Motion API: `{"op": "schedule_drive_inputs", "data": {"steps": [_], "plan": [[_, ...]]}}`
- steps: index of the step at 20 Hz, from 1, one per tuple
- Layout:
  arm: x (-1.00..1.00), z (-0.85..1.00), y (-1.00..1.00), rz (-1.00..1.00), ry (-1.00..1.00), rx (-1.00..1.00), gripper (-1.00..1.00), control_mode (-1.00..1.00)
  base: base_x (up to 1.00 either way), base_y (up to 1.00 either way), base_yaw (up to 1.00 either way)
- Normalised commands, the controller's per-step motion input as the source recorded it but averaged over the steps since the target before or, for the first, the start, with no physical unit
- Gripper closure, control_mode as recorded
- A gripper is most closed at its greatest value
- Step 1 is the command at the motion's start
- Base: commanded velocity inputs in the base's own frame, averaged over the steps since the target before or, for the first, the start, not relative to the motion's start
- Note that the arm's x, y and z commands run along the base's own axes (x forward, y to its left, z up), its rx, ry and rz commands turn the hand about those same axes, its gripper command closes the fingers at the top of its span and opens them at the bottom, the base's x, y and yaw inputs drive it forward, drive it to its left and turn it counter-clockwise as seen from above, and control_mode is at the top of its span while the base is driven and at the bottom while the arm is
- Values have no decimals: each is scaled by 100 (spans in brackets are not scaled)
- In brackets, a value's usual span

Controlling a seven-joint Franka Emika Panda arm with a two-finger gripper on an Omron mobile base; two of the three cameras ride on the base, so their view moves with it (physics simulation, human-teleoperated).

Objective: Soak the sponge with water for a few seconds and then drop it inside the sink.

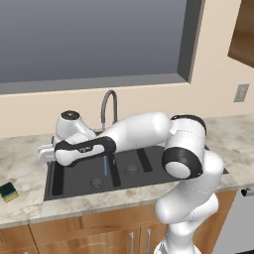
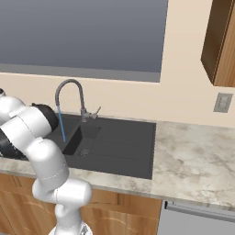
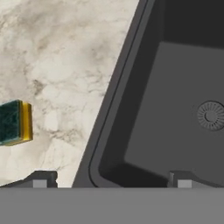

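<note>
Water (image 1: 105,165) runs from the faucet (image 1: 108,105) into the sink (image 1: 79,184). The sponge (image 1: 8,192) sits untouched on the counter (image 1: 25,163), at nine o'clock of the basin. Gripper (image 3: 111,183) hangs spread wide, empty, over the sink's rim. Pickup, soak and drop all remain.

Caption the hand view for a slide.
Open gripper above the sink rim, sponge lying apart on the counter.
</note>
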Motion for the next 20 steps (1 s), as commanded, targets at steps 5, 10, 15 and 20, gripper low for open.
{"op": "schedule_drive_inputs", "data": {"steps": [5,10,15,20], "plan": [[-23,20,26,0,0,0,-100,-100,0,0,0],[-36,11,20,0,0,0,-100,-100,0,0,0],[-38,1,23,0,0,0,-100,-100,0,0,0],[-25,0,27,0,-3,0,-100,-100,0,0,0]]}}
